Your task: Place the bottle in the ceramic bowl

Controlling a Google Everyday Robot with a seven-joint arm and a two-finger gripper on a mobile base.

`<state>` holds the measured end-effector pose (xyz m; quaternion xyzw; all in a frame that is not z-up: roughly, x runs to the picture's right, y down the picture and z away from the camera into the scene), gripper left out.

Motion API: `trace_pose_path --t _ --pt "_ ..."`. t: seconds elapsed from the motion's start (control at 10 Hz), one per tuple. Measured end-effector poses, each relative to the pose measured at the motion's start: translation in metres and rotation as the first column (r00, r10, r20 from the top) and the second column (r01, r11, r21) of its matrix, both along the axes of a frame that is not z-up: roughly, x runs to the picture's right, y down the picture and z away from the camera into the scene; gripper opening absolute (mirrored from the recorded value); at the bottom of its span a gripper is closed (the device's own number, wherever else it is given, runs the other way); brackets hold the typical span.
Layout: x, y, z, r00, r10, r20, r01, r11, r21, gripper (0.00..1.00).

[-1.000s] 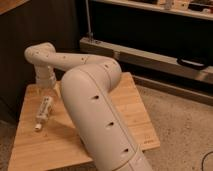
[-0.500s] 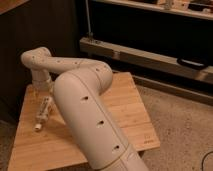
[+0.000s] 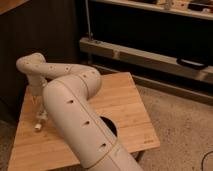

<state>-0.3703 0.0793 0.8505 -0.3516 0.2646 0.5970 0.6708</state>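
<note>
one bottle [image 3: 41,120], one bowl [image 3: 112,129], one table [image 3: 125,100], one arm [image 3: 75,115], its one set of jaws near the bottle.

Light wooden table [image 3: 125,100] is standing before me on a speckled floor [image 3: 180,125]. Behind it, a grey metal ledge [image 3: 150,57] is running across dark shelving and carrying a black looped strap [image 3: 192,63]. A thin vertical pole [image 3: 88,20] is rising at the ledge's left end.

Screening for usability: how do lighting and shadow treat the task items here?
Camera view: warm, dim light, dark background; the black ceramic bowl reads as a dark patch, mostly hidden behind the arm; the hand hangs near the table left edge by the pale bottle, which stands out.
</note>
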Motion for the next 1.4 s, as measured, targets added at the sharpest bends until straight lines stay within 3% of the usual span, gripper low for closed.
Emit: trace_pose_path --t 0.3,0.4,0.8,1.0,1.3,1.4 --pt "-0.002 0.013 0.014 1.0 -0.01 0.014 0.01 0.9999 0.002 0.65" --pt "-0.001 0.019 0.021 1.0 -0.017 0.026 0.016 0.9998 0.008 0.58" --pt "0.003 0.034 0.038 0.996 -0.066 0.063 0.068 0.9973 -0.029 0.18" --pt "0.0 0.038 0.038 0.994 -0.085 0.071 0.088 0.9954 -0.037 0.02" --pt "0.002 0.036 0.036 0.994 -0.087 0.071 0.089 0.9954 -0.034 0.0" --pt "0.011 0.03 0.03 0.993 -0.086 0.076 0.087 0.996 -0.017 0.0"
